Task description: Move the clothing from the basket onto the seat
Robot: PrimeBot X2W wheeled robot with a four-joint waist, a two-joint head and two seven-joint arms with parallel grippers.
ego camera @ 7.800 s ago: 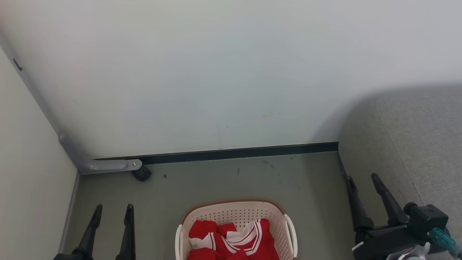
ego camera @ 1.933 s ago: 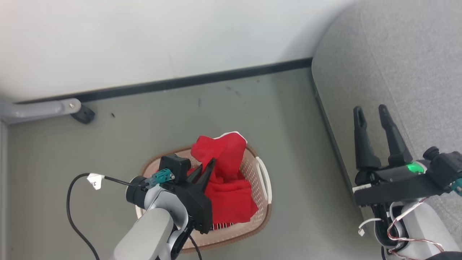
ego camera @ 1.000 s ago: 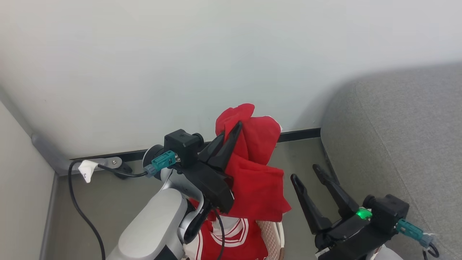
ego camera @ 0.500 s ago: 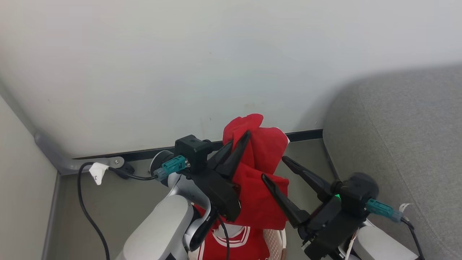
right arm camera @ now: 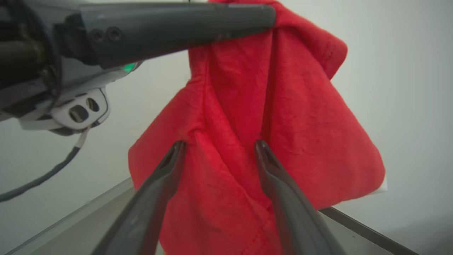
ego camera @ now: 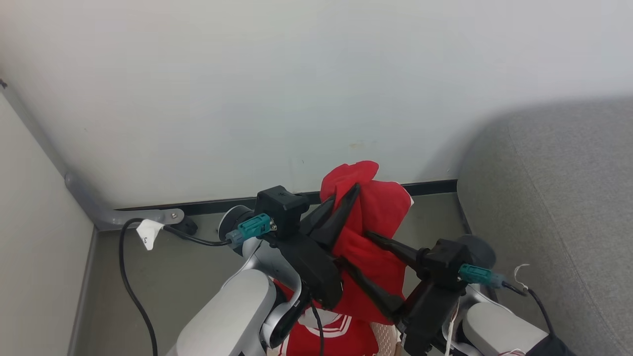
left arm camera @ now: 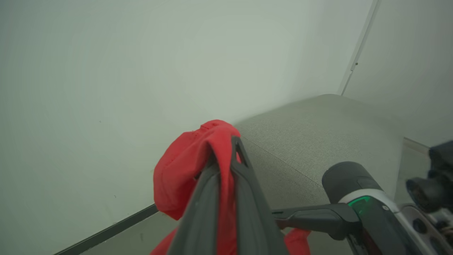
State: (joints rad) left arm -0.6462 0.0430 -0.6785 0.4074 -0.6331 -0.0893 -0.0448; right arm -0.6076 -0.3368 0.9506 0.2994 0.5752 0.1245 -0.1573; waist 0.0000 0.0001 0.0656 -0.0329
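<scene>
Red fabric is pinched right at the tips of the left gripper (ego camera: 345, 198), so those jaws are pressed together on the garment (ego camera: 382, 215). It hangs down from there in a bunchy fold, up in the air and clear of the floor (ego camera: 198, 267).

The right gripper (ego camera: 355, 247) comes in from the right with its jaws spread wide, one finger on each side of the hanging cloth a bit below the pinch. In the right wrist view both tips sit against the red. I honestly can't tell if they're pressing it or just close.

Straight below, at the near edge of the head view, there's a second garment (ego camera: 329, 332), red with white striped trim, and beside it a sliver of the basket (ego camera: 382, 337). So the held piece is above the basket, not on the seat (ego camera: 559, 198), which is well off to the right. Pale wall (ego camera: 296, 99) is behind everything, and a black cable (ego camera: 126, 277) loops off the left arm.
</scene>
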